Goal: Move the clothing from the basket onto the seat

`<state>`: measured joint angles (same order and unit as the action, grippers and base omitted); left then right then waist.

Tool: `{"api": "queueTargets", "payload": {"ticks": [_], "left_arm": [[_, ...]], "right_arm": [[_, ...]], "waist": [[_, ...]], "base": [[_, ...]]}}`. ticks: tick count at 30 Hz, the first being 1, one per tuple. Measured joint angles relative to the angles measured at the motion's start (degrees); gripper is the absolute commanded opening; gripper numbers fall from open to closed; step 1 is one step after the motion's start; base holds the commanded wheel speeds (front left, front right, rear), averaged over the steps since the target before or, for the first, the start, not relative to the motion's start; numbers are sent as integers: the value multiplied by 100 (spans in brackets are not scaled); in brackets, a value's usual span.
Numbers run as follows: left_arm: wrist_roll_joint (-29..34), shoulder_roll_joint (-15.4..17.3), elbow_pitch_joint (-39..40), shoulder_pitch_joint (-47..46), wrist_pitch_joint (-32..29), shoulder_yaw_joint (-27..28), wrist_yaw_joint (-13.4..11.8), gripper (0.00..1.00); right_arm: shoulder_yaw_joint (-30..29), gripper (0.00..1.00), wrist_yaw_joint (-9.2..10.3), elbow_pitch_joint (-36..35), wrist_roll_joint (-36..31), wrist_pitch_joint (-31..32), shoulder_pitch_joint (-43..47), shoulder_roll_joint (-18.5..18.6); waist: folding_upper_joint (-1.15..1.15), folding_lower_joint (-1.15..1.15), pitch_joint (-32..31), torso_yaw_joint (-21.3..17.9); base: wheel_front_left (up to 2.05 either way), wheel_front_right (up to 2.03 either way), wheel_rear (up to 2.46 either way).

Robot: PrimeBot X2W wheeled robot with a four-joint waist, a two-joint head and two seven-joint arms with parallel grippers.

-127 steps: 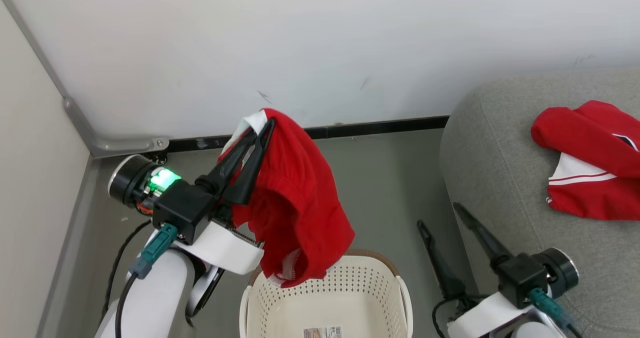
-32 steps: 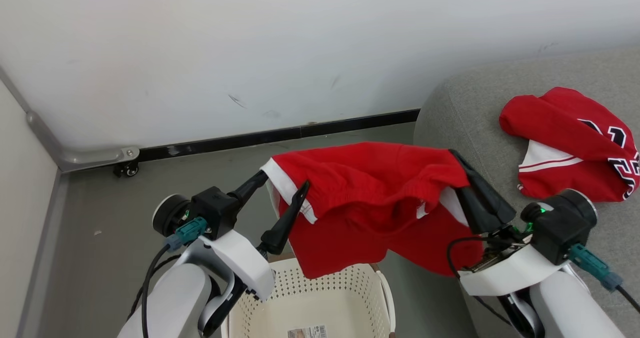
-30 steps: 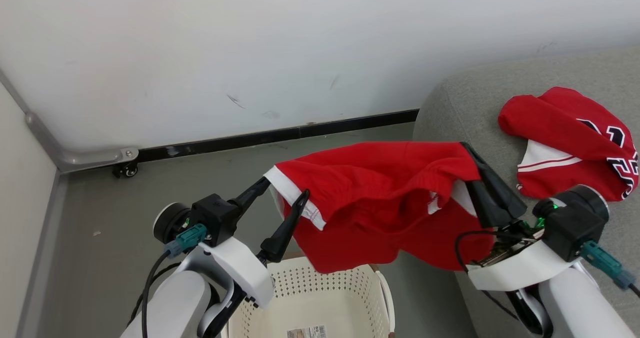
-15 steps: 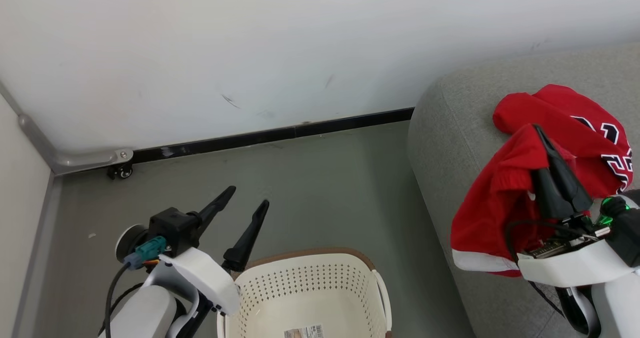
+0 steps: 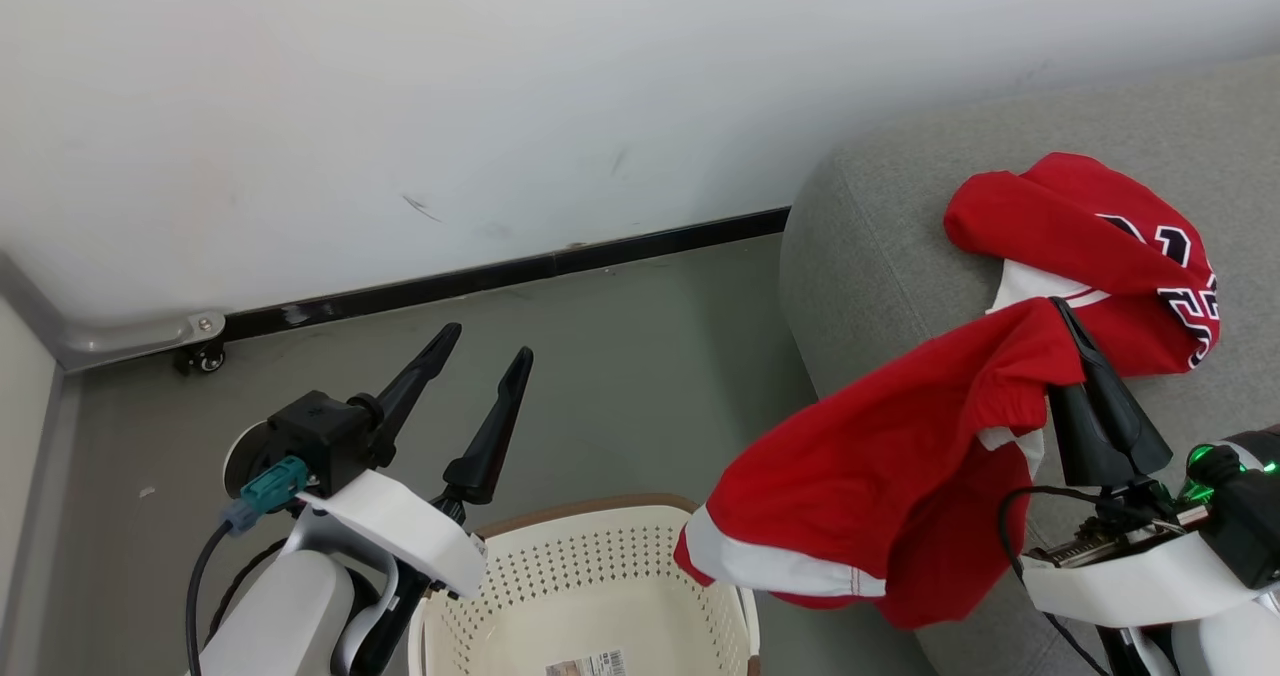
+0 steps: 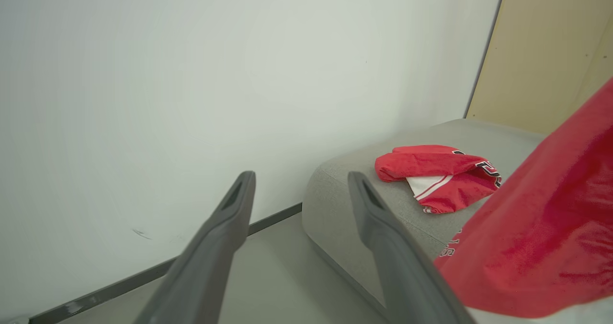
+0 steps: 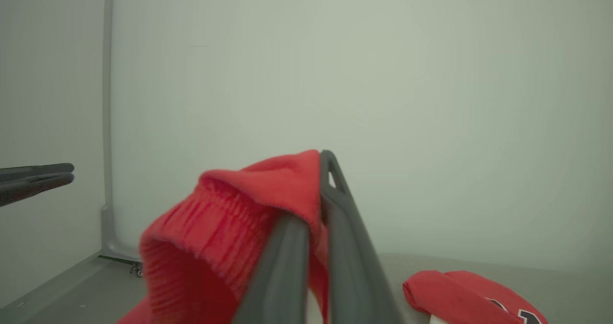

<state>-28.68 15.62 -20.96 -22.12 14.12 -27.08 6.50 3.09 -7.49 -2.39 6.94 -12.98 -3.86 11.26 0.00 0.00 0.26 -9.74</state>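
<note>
My right gripper (image 5: 1060, 308) is shut on the waistband of a red garment with white trim (image 5: 900, 466). The garment hangs in the air, trailing left off the grey seat's (image 5: 880, 236) edge above the basket's right rim. A second red garment with black-and-white lettering (image 5: 1080, 246) lies on the seat beyond it. In the right wrist view red cloth (image 7: 230, 218) is pinched between the fingers (image 7: 345, 247). My left gripper (image 5: 487, 344) is open and holds nothing, raised behind the cream basket (image 5: 560, 576). In the left wrist view its spread fingers (image 6: 230, 218) frame the seat (image 6: 345, 185).
A white wall with a black skirting strip (image 5: 500, 276) runs close behind. A grey metal rail with a small caster (image 5: 195, 356) sits in the left corner. Grey floor (image 5: 650, 376) lies between basket and wall. A barcode sticker (image 5: 585, 664) shows on the basket's floor.
A second ago the garment stretched between both grippers, the left one open. The left arm drew back. The right gripper carried the garment to the seat, and its loose end now swings left. The camera shifted.
</note>
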Motion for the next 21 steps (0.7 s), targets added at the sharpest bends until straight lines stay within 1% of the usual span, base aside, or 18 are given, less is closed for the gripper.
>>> {"api": "queueTargets", "payload": {"ticks": [2,7,12,21], "left_arm": [[7,-12,59,49,1,24,-4,100],[16,-124,159,115,2,92,-104,100],[33,-164,226,216,3,157,-178,100],[82,-314,463,314,3,280,-218,100]], "right_arm": [[-51,0,0,-67,-34,47,79,-38],[-163,0,0,-221,-68,102,242,-82],[-291,0,0,-383,-93,205,455,-200],[-441,0,0,-671,-152,291,665,-266]], "waist": [[0,0,-1,-62],[0,0,-6,-234],[0,0,-9,-430],[0,0,-8,-770]], "base": [[0,0,0],[0,0,0],[0,0,0],[0,0,0]]}}
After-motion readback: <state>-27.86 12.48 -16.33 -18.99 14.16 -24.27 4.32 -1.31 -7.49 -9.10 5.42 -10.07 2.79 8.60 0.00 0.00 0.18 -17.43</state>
